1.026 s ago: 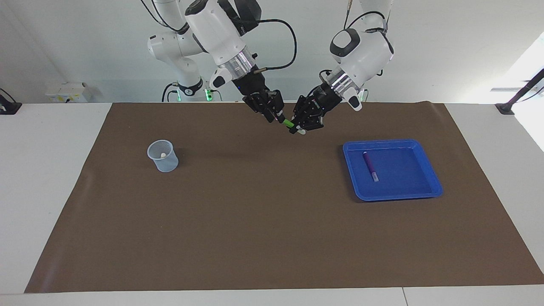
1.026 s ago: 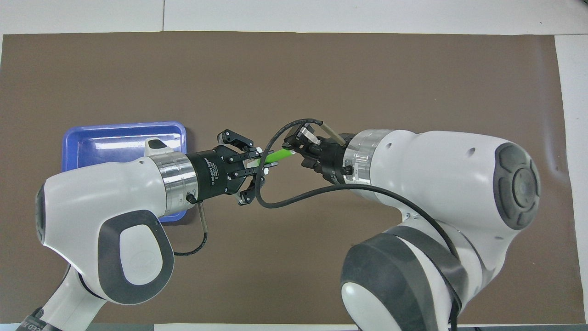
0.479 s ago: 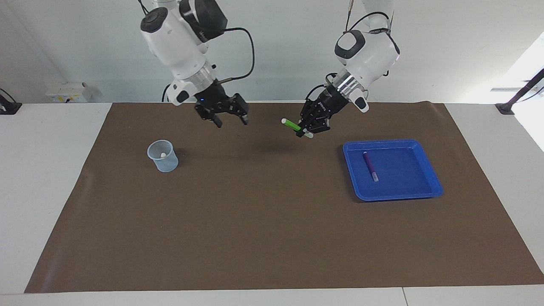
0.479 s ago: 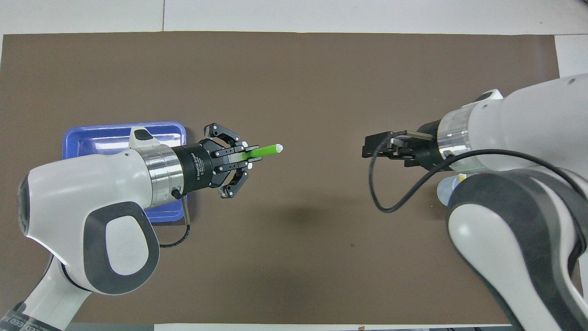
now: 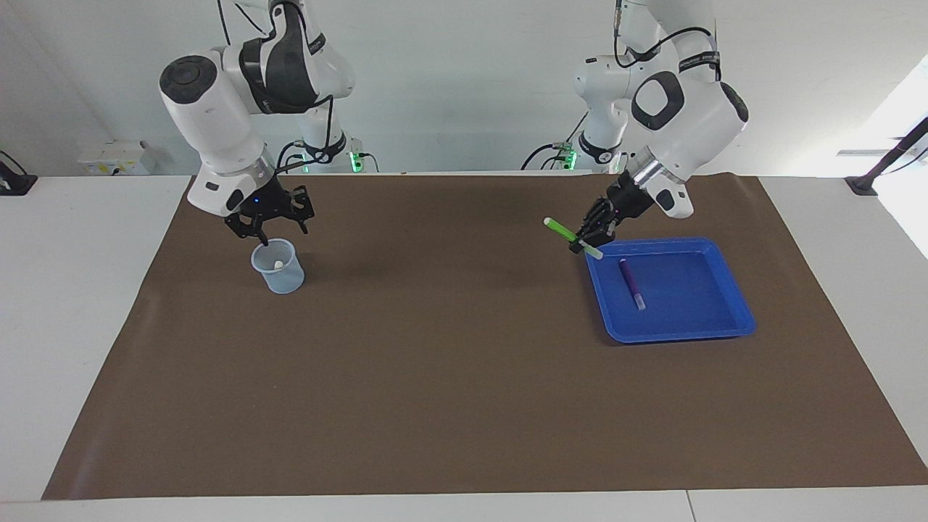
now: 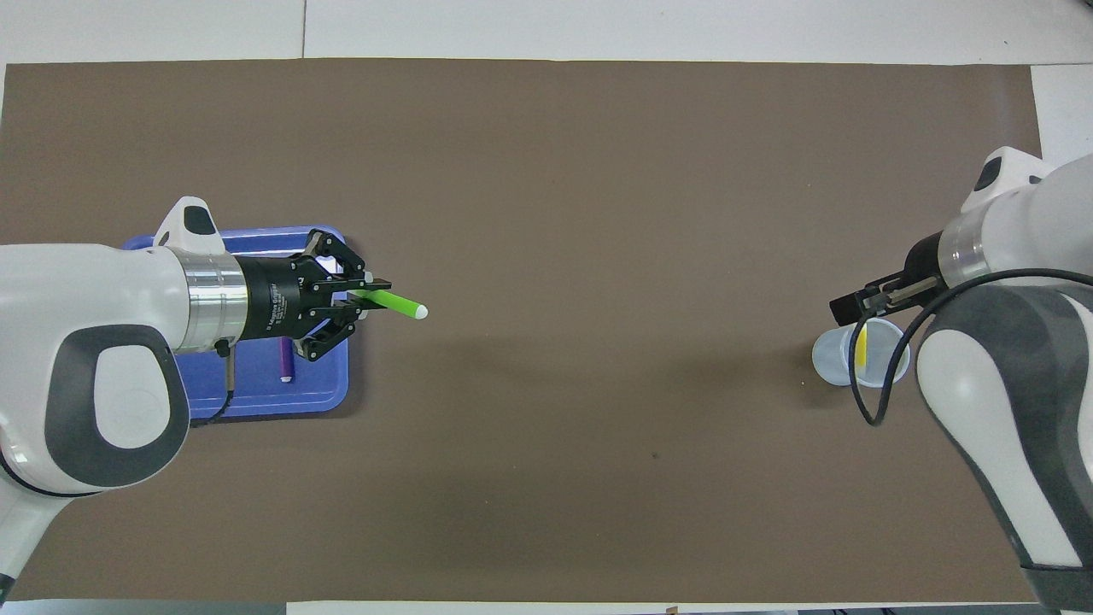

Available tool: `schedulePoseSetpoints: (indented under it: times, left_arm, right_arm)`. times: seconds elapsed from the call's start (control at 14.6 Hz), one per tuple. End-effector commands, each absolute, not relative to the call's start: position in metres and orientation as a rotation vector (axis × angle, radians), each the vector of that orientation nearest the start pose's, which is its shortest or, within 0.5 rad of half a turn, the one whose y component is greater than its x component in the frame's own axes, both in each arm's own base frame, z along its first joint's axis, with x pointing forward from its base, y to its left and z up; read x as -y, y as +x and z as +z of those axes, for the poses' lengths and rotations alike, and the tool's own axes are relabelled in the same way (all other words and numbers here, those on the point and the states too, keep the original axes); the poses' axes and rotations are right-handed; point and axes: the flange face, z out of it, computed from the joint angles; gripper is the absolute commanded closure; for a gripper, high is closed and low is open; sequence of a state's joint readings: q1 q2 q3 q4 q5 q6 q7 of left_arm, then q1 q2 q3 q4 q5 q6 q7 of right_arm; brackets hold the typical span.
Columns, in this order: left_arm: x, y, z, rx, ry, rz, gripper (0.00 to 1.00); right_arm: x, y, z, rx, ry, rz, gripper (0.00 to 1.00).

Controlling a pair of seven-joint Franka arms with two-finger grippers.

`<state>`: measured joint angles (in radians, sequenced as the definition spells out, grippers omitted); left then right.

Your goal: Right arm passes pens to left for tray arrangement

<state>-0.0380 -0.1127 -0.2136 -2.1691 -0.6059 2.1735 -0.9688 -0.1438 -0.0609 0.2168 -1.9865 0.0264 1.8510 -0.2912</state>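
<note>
The left tool point(image 5: 591, 233) grips the bright green marker pen point(image 5: 571, 238) by the middle of the shallow blue plastic tray's right edge. It should be lowered level beside the purple marker pen point(image 5: 631, 283), then released. The right tool point(image 5: 267, 225) hangs with fingers spread over the translucent plastic cup point(image 5: 278, 267) holding the yellow marker pen point(image 6: 862, 345).

Looks like a robotics lab. Two large white arms point(image 5: 217, 109) mounted at a white table point(image 5: 87, 290) spread with a brown mat point(image 5: 464, 377), their green base lights point(image 5: 354, 161) near the plain far wall, bare of any home furnishings.
</note>
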Motion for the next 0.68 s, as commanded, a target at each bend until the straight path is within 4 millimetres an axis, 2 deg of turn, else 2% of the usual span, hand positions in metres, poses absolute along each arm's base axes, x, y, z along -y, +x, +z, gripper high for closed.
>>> schedulePoseSetpoints:
  times: [0.0, 0.14, 0.21, 0.34, 0.48, 0.55, 0.62]
  left_arm:
    - [0.125, 0.513, 0.439, 1.372, -3.198, 0.261, 1.0]
    - [0.09, 0.519, 0.424, 1.068, -3.25, 0.235, 1.0]
    - [0.073, 0.521, 0.419, 0.916, -3.252, 0.208, 1.0]
    - [0.034, 0.53, 0.398, 0.544, -3.249, 0.175, 1.0]
    - [0.016, 0.541, 0.376, 0.261, -3.209, 0.17, 1.0]
    - [0.011, 0.545, 0.363, 0.15, -3.176, 0.16, 1.0]
    - [-0.006, 0.552, 0.341, 0.116, -3.16, 0.144, 1.0]
  right_arm:
    - [-0.019, 0.525, 0.446, 0.675, -3.068, 0.089, 0.27]
    - [0.012, 0.523, 0.427, 0.65, -3.062, 0.115, 0.29]
    - [0.018, 0.524, 0.419, 0.628, -3.06, 0.132, 0.29]
    - [0.018, 0.529, 0.412, 0.61, -3.066, 0.104, 0.34]
    - [0.018, 0.531, 0.404, 0.581, -3.066, 0.119, 0.34]
    - [0.018, 0.532, 0.401, 0.565, -3.065, 0.122, 0.35]
    - [0.012, 0.535, 0.4, 0.565, -3.07, 0.092, 0.37]
